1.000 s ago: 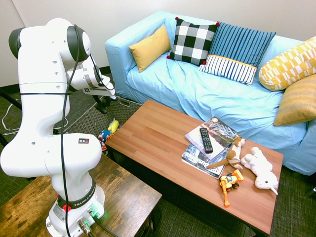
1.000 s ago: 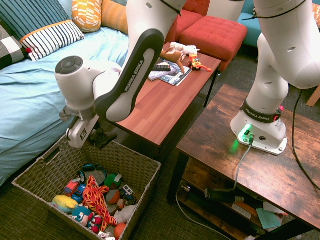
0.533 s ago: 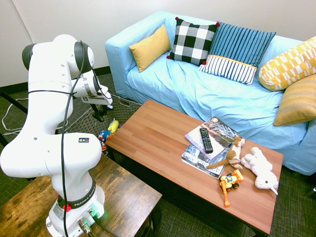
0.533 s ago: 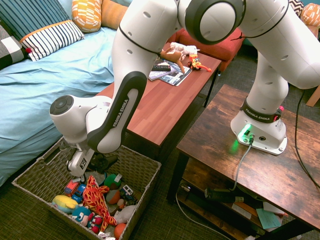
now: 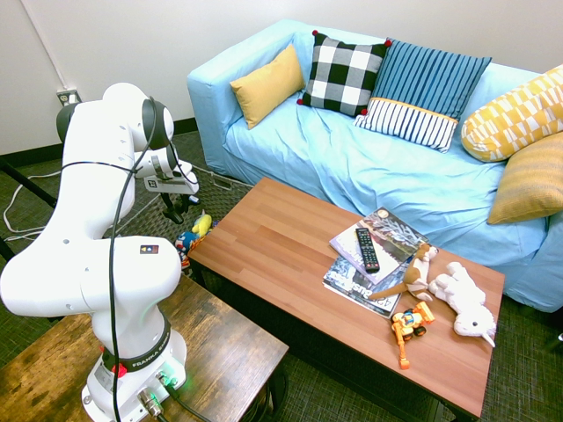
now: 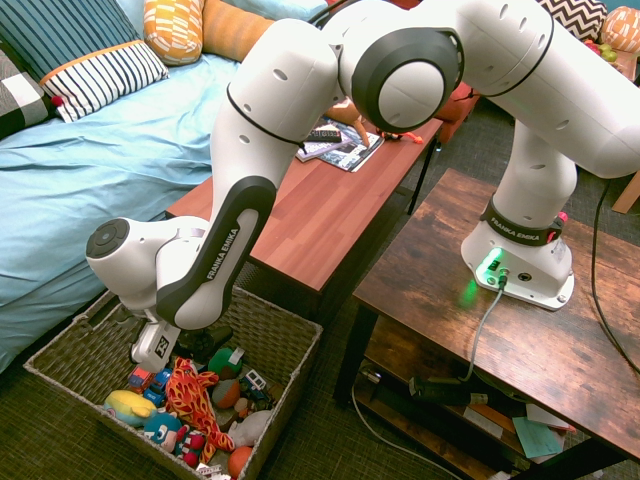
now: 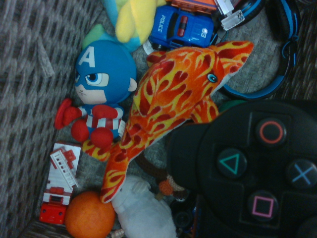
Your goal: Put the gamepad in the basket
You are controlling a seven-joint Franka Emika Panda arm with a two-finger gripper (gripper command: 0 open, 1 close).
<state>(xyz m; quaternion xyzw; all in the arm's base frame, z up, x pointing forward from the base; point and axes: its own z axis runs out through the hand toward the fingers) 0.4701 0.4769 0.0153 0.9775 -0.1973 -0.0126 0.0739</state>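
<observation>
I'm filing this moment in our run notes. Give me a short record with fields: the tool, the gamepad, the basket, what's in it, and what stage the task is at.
tool: shut on the gamepad, pointing down inside the basket
gamepad: black, held just over the toys
basket: woven, on the floor beside the wooden coffee table
contents: orange flame dolphin, superhero doll, police car, orange ball
stage: gamepad lowered in, not yet released

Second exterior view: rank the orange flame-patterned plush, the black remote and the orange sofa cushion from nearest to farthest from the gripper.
1. Orange flame-patterned plush: in the basket, just below the gripper.
2. Black remote: on the magazines, further along the coffee table.
3. Orange sofa cushion: at the sofa's far end, at the top of the picture.
</observation>
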